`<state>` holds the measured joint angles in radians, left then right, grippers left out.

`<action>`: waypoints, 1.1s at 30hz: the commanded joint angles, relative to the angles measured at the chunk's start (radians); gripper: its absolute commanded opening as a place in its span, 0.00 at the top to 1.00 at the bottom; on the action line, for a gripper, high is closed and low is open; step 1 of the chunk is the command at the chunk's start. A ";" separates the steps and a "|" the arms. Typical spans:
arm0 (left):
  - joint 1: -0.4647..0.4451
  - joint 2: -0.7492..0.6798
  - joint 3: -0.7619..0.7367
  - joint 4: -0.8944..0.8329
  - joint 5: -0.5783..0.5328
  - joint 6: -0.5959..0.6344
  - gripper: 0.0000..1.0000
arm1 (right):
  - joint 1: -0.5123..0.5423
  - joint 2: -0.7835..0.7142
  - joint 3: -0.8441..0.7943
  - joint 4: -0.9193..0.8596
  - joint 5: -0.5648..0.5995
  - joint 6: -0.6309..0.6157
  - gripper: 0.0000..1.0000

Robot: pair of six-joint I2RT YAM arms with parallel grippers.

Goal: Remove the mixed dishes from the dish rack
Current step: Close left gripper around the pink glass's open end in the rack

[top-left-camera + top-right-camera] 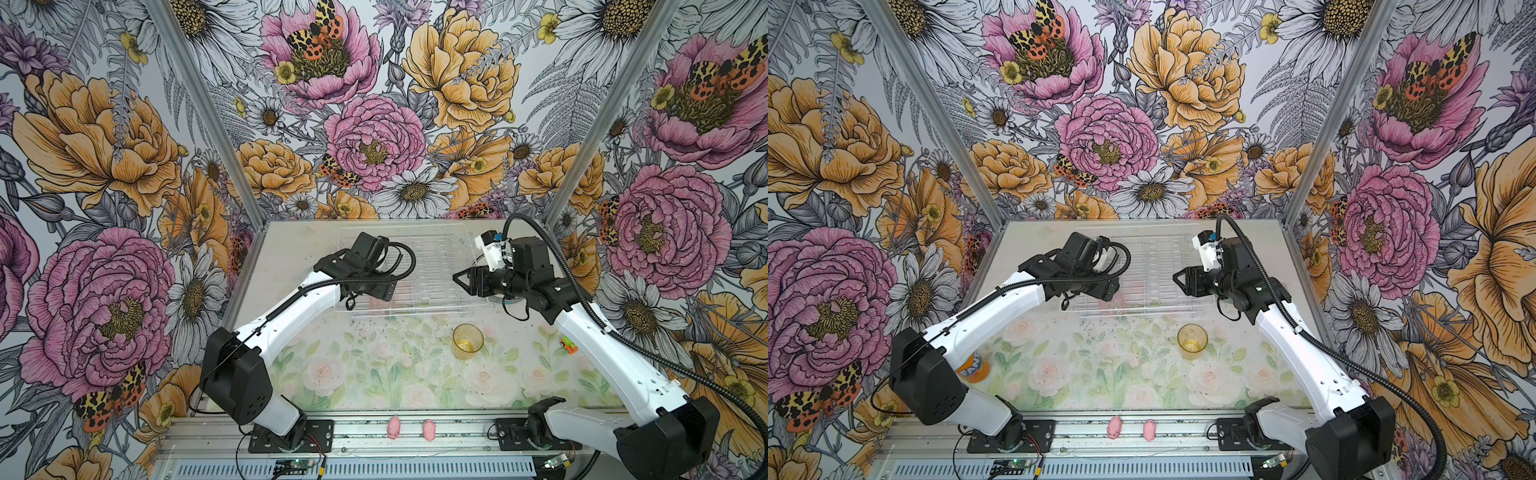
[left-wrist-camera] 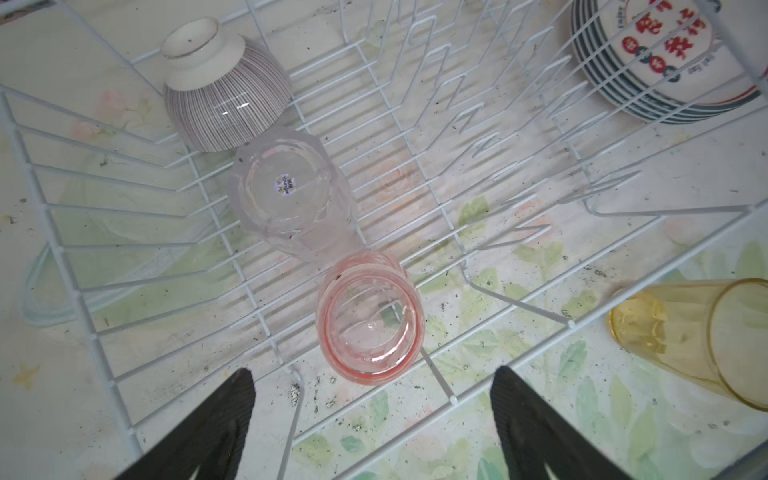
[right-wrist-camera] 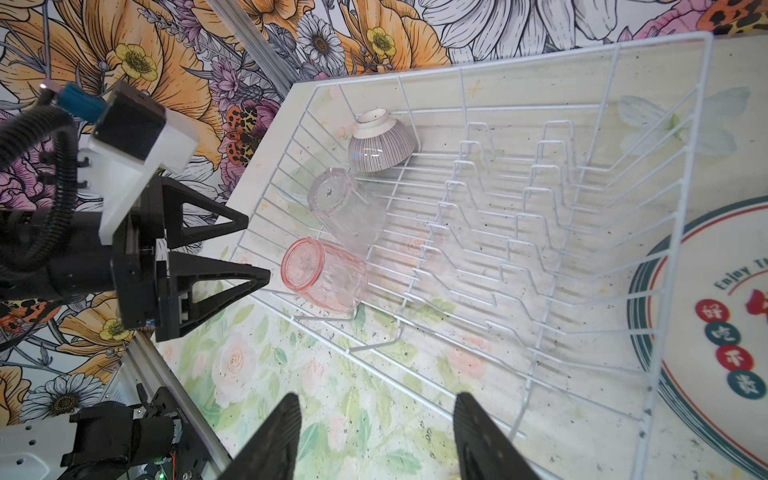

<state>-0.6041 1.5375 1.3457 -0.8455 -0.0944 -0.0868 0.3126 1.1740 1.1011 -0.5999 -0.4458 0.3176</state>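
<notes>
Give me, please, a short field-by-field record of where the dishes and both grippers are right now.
dish rack: holds three pieces
striped bowl: in rack, upside down
clear tumbler: in rack, upside down, next to the bowl
pink tumbler: in rack, upside down
amber tumbler: upright on table, outside rack
plate stack: outside rack's end wall
left gripper: open, empty, by pink tumbler
right gripper: open, empty

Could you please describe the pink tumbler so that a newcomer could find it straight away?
Start at the white wire dish rack at the back of the table. Along its left side three vessels sit in a row: a striped bowl at the far corner, a clear tumbler, then the pink tumbler nearest the robot. It is the only rose-tinted glass there.
</notes>
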 commanded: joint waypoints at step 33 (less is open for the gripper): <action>0.019 0.258 0.087 -0.025 0.065 0.002 0.14 | -0.023 -0.006 -0.020 0.026 0.040 -0.010 0.39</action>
<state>-0.5976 1.7847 1.4086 -0.8902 -0.0662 -0.0959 0.2947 1.1728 1.0840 -0.5995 -0.4156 0.3164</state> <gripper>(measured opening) 0.870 0.611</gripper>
